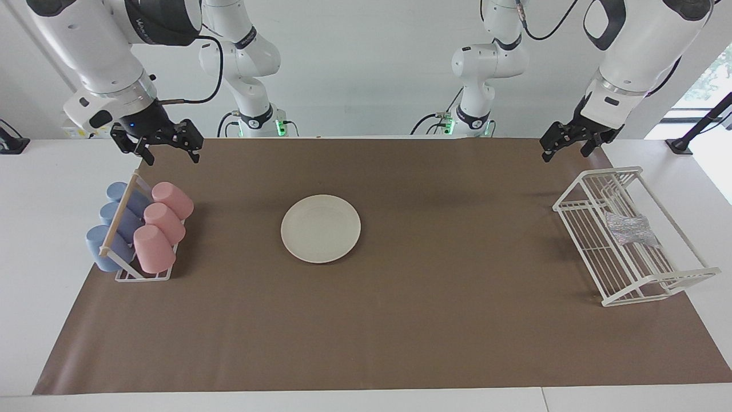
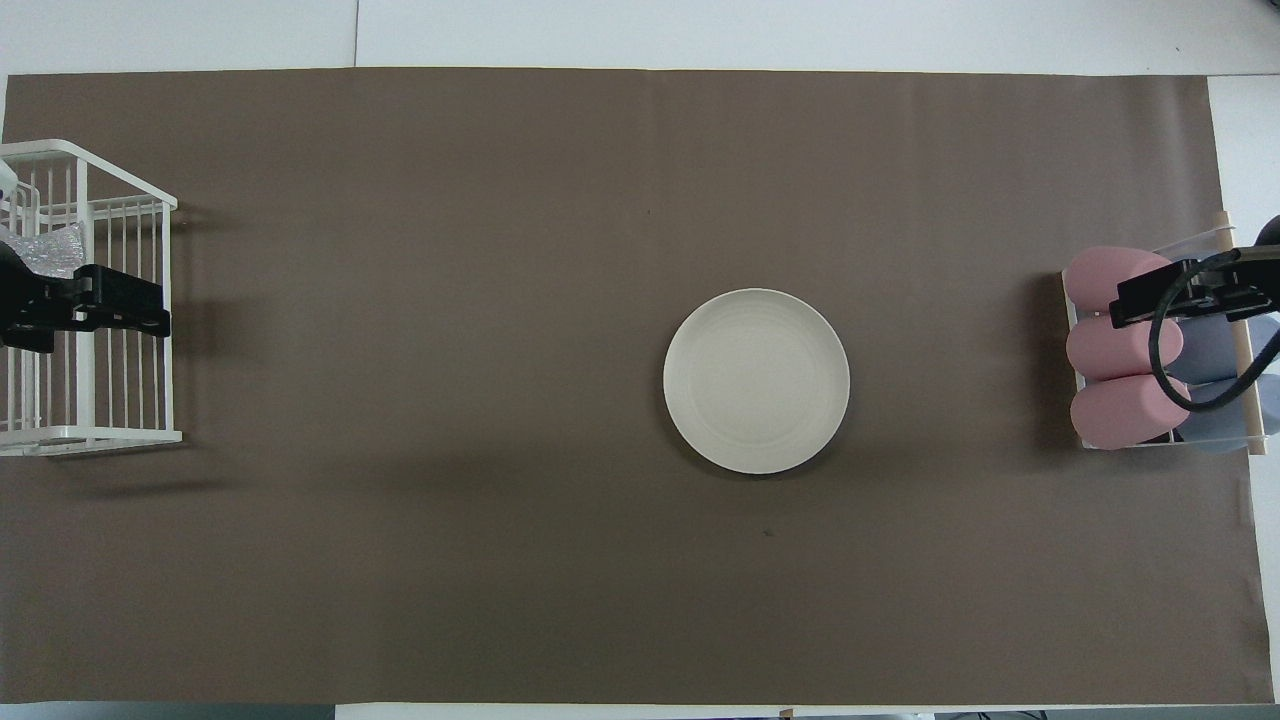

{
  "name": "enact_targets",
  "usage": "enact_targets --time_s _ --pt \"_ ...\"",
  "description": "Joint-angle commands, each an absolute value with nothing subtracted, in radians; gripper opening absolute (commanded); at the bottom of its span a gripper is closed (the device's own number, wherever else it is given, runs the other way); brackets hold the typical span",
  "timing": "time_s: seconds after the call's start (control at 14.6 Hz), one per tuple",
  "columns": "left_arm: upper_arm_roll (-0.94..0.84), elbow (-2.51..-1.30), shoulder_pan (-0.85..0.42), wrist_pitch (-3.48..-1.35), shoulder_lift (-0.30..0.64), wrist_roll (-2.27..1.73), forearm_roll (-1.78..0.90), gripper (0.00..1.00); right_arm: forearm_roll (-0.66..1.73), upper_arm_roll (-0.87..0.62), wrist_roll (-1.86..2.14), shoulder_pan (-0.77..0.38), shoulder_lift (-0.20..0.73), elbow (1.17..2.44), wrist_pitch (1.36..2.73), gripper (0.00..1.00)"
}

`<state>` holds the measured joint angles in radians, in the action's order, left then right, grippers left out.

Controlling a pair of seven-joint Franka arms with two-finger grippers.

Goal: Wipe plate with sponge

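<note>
The cream-white plate (image 1: 320, 229) (image 2: 756, 380) lies flat on the brown mat near the table's middle, with nothing on it. The silvery-grey sponge (image 1: 630, 229) (image 2: 48, 250) rests inside the white wire rack (image 1: 595, 258) (image 2: 120, 436) at the left arm's end of the table. High above that rack hangs my left gripper (image 1: 566, 153) (image 2: 85, 305), open and holding nothing. My right gripper (image 1: 170, 153) (image 2: 1200, 285) is also open and holds nothing, raised over the cup holder at the right arm's end. Both grippers are well apart from the plate.
A holder (image 1: 143, 276) with three pink cups (image 1: 164, 222) (image 2: 1118, 352) and blue cups (image 1: 117, 220) under a wooden bar stands at the right arm's end. The brown mat (image 1: 366, 332) covers most of the white table.
</note>
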<state>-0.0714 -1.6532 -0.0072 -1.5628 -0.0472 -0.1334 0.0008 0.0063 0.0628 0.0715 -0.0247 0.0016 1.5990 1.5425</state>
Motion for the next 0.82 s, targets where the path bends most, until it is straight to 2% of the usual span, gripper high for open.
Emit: enact_targets --time_s 0.0,0.55,0.75 --pt "-0.074 -1.658 0.002 -1.577 -0.052 -0.132 -0.012 1.0 0.009 0.06 0.091 -0.018 0.003 1.594 1.58 1.0" --pt "-0.066 -1.696 0.0 -1.652 -0.066 -0.196 -0.031 1.0 0.005 0.06 0.068 -0.018 0.002 1.595 1.585 1.0" --pt "-0.071 -1.703 -0.017 -1.68 -0.045 -0.251 0.119 1.0 0.003 0.058 -0.01 -0.021 0.0 1.597 1.583 1.0"
